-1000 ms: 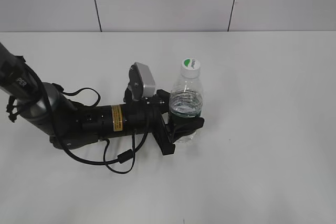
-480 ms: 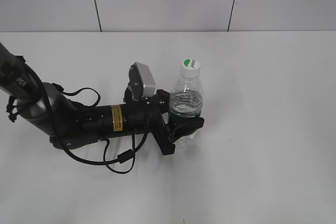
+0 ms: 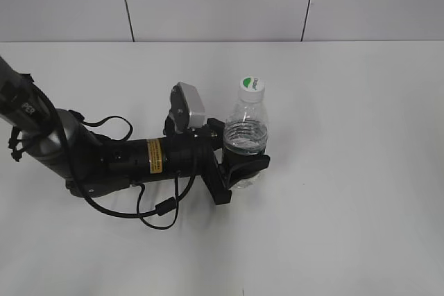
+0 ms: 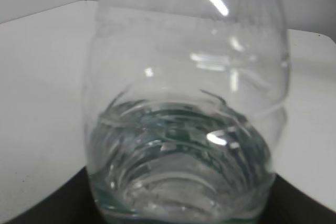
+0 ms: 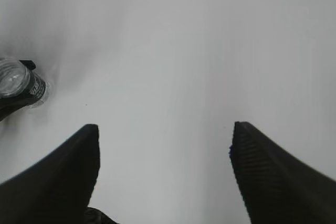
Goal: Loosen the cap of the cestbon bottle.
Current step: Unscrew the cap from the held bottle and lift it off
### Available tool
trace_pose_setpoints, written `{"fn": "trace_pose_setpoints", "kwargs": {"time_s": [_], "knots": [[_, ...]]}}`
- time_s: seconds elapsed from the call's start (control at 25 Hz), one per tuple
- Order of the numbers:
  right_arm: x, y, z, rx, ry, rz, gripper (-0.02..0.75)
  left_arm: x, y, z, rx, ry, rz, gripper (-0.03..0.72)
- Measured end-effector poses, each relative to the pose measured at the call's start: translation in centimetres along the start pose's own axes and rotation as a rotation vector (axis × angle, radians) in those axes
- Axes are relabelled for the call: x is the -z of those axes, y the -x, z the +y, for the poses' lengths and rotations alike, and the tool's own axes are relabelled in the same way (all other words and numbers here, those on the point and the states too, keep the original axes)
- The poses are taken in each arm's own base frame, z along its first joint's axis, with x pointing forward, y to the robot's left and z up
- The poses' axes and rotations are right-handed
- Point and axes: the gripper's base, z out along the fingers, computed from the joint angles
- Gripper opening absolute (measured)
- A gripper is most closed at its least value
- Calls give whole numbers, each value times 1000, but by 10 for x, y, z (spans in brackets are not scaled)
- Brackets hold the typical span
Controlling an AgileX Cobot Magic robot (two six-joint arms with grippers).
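The cestbon bottle [image 3: 245,140] stands upright, cap [image 3: 252,86] pointing straight up, left gripper [image 3: 243,159] clamped around its lower body. Right gripper [image 5: 164,169] hangs wide open.

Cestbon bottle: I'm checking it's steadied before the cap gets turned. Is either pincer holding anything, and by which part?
The left pincer holds the cestbon bottle around its lower body, at the green label. The right pincer is open and empty.

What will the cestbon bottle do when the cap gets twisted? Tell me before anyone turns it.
The cestbon bottle looks thin-walled and only part full, so it probably flexes under the left gripper, which clamps its lower body. It stands tall and narrow, so it would likely tip if released. The cap sits well above the grip, so twisting may rock it.
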Motion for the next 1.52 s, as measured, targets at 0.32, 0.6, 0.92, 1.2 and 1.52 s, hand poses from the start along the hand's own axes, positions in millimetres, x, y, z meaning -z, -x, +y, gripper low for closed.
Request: {"fn": "trace_pose_setpoints", "kwargs": {"time_s": [0.32,0.6,0.92,1.2,1.52], "knots": [[-54,54,-14,-35,65,134,593,0,0,2,7,18,-5,403],[-109,86,2,39,112,231,592,0,1,2,7,20,-6,403],[-164,109,19,64,110,302,592,0,1,2,6,20,-6,403],[-204,104,17,41,106,393,592,0,1,2,6,20,-6,403],[-216,100,54,49,172,429,592,0,1,2,6,20,-6,403]]}}
